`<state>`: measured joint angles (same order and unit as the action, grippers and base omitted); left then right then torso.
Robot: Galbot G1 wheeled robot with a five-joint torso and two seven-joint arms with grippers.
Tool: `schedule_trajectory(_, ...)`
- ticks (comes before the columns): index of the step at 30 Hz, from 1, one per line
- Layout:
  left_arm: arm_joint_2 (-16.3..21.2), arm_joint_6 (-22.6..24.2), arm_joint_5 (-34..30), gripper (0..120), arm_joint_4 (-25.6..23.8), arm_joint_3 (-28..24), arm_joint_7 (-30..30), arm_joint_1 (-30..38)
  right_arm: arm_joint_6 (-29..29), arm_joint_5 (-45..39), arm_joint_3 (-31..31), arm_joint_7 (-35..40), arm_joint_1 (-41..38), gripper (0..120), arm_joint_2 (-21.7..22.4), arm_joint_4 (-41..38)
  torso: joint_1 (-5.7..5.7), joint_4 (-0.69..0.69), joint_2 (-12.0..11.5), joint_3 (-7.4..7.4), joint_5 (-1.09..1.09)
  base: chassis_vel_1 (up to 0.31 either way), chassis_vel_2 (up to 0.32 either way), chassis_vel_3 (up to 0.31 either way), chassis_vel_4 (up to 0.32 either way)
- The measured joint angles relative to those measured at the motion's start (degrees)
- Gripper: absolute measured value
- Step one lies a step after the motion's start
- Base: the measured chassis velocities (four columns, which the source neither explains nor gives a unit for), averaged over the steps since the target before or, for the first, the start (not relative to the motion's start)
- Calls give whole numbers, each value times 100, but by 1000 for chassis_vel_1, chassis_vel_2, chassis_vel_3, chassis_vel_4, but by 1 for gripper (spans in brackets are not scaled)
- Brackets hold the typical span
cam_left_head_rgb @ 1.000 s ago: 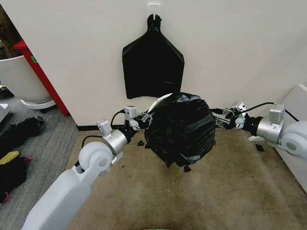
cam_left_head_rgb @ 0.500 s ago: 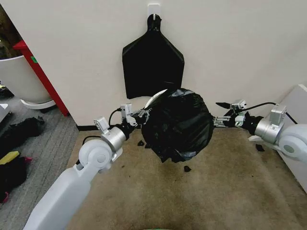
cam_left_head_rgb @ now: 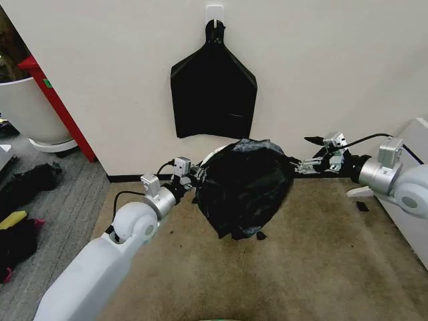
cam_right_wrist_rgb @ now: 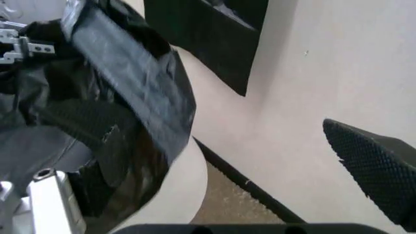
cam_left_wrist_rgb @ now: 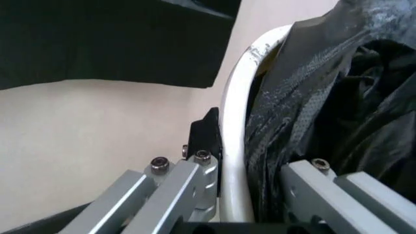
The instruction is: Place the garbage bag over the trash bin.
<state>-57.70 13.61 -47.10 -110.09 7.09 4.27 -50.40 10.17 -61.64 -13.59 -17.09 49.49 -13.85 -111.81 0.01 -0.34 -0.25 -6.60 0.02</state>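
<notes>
Above the carpet near the wall, the bin (cam_left_head_rgb: 215, 151) is hanging tilted, mouth facing up, wrapped in the bag (cam_left_head_rgb: 244, 187). Left gripper (cam_left_head_rgb: 190, 175) is clamping its rim; right gripper (cam_left_head_rgb: 314, 155) jaws are spreading open beside it.

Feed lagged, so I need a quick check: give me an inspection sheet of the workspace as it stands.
Surface: tan carpet, black scraps on it.
Job's things: garbage bag drawn over trash bin; bin's rim bare on the left-gripper side.
Clutter: dark items on grey floor at left.
Grippers: left gripper jaws astride rim and bag; right gripper at bag's other side, jaws open.
Cables: black lead on right arm.
Surroundings: hanging bunch of black bags, white planter, red post.
</notes>
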Motion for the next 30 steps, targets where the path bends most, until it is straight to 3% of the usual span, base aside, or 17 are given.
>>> schedule_trajectory(11, 59, 93, -471, 4, -39, 68, -5, -26, -198, -575, -179, -303, 27, 100, 9, 304, 0, 0, 0, 0, -1, 0, 0, 0, 0)
schedule_trajectory(20, 75, 107, -347, 4, -45, 22, -289, 3, 266, -874, -807, 78, 66, 100, -230, -383, 0, 0, 0, 0, -4, 0, 0, 0, 0)
schedule_trajectory(30, 156, 248, -857, 4, -259, 70, -484, 40, 262, -825, -676, -370, 170, 100, -216, 8, 0, 0, 0, 0, -1, 0, 0, 0, 0)
